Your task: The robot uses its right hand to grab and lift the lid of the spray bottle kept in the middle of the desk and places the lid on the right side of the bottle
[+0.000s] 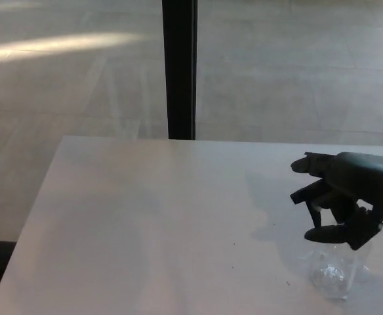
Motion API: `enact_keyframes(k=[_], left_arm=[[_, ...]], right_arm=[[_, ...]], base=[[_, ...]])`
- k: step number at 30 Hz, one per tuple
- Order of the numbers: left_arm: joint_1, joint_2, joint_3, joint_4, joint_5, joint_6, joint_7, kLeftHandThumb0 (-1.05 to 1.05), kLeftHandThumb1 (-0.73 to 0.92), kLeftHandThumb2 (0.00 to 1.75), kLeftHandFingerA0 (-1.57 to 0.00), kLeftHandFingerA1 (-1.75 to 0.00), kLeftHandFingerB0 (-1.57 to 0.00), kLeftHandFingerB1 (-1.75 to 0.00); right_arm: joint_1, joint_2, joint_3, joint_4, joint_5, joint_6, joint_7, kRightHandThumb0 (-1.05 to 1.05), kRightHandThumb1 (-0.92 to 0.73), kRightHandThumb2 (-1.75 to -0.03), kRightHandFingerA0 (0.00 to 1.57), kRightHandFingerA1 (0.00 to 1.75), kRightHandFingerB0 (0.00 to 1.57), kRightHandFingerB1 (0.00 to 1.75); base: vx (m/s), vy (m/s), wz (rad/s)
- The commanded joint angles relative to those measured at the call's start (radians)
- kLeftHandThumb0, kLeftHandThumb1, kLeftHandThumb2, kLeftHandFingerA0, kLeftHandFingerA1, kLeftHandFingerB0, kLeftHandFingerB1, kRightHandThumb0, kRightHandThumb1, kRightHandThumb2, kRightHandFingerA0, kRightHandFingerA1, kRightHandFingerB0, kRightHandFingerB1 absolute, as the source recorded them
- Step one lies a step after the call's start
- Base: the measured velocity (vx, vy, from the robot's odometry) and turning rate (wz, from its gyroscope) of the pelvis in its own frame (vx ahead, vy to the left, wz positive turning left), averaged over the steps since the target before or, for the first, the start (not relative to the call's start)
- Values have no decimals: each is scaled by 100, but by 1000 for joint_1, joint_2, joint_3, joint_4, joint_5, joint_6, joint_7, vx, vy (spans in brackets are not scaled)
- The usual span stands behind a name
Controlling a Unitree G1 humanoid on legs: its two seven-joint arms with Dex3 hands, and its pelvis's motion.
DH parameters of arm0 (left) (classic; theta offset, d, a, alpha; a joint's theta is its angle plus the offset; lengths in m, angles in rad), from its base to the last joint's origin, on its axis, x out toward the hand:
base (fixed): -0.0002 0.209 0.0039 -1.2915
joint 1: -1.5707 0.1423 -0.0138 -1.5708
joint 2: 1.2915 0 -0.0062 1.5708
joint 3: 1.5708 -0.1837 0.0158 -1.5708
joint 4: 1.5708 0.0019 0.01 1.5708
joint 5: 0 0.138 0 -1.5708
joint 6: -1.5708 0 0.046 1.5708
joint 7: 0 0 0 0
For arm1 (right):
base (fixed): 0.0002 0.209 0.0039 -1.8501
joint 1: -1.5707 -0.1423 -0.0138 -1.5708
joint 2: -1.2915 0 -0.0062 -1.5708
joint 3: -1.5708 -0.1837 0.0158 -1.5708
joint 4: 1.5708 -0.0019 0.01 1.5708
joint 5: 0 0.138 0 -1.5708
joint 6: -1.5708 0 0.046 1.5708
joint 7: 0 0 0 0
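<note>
Item: spray bottle (332, 272), clear, standing near the right front of the white desk (152, 223); you will find its lid hidden under the hand, so whether it is on cannot be told. Right hand (341, 200): directly over the bottle top, fingers (309, 193) apart, nothing visibly gripped. Left hand: not showing. Judged status: bottle released on the desk; moving the hand away remains.

Head camera looks down at desk (145, 216).
</note>
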Motion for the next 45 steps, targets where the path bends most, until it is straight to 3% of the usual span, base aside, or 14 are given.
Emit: enact_keyframes(k=[1,7,12,22,23,26,35,36,37,39,40,41,43,45], left_arm=[[-1,1,9,-38,-31,-144,-75,-59,67,60,-69,-60,-66,-47],[3,-2,4,-9,-22,-177,-83,-62,70,61,-71,-57,-64,-45],[15,-3,2,-32,-23,-179,-91,-60,71,61,-71,-59,-62,-46],[15,0,6,-16,-29,-187,-127,-60,67,60,-72,-64,-61,-47],[16,0,5,-17,-27,-190,-127,-60,67,60,-73,-64,-62,-47],[19,0,0,-12,-20,-205,-129,-63,67,60,-73,-64,-63,-47],[24,5,-2,-9,-14,-204,-126,-61,69,60,-71,-63,-64,-47],[22,6,-2,-4,-14,-203,-125,-60,69,60,-71,-63,-63,-47],[23,7,-2,-4,-13,-202,-125,-63,68,60,-70,-64,-67,-47],[26,8,-4,-7,-12,-203,-126,-63,68,60,-70,-64,-67,-47],[24,8,-3,-5,-13,-196,-125,-63,67,60,-71,-64,-68,-48],[24,10,-2,-5,-13,-193,-128,-63,67,60,-71,-63,-63,-46],[26,11,-3,-11,-14,-189,-127,-64,68,60,-71,-64,-64,-46],[24,12,1,-2,-17,-185,-129,-63,68,60,-72,-63,-64,-46]], right_arm=[[115,98,269,214,-381,-127,-303,-61,-55,-57,82,136,21,32],[117,104,288,217,-417,-147,-347,-40,-60,-61,79,142,30,33],[86,60,263,211,-442,-208,-369,-33,-68,-63,79,163,80,57],[76,24,159,212,-462,-329,-514,-34,-68,-63,87,172,83,105],[77,30,139,212,-442,-349,-527,-40,-72,-65,84,171,78,73],[67,38,113,217,-458,-392,-580,-44,-71,-67,87,170,85,58],[48,106,-8,191,-378,-549,-677,-32,-58,-61,91,168,87,60],[46,116,-21,197,-374,-563,-691,-25,-60,-61,90,171,86,72],[41,129,-37,192,-358,-569,-685,-20,-60,-69,86,175,68,130],[39,147,-64,185,-341,-579,-666,-20,-60,-69,86,175,68,130],[29,163,-100,168,-301,-587,-643,-25,-68,-63,88,175,80,91],[19,185,-134,161,-268,-588,-626,-32,-50,-91,119,136,82,82],[4,209,-179,169,-239,-600,-607,-26,-69,-65,90,169,82,85],[-27,267,-270,136,-157,-518,-532,-24,-61,-107,115,134,82,110]], base=[[0,0,0],[0,0,0],[0,0,0],[0,0,0],[0,0,0],[0,0,0],[0,0,0],[0,0,0],[0,0,0],[0,0,0],[0,0,0],[0,0,0],[0,0,0],[0,0,0]])
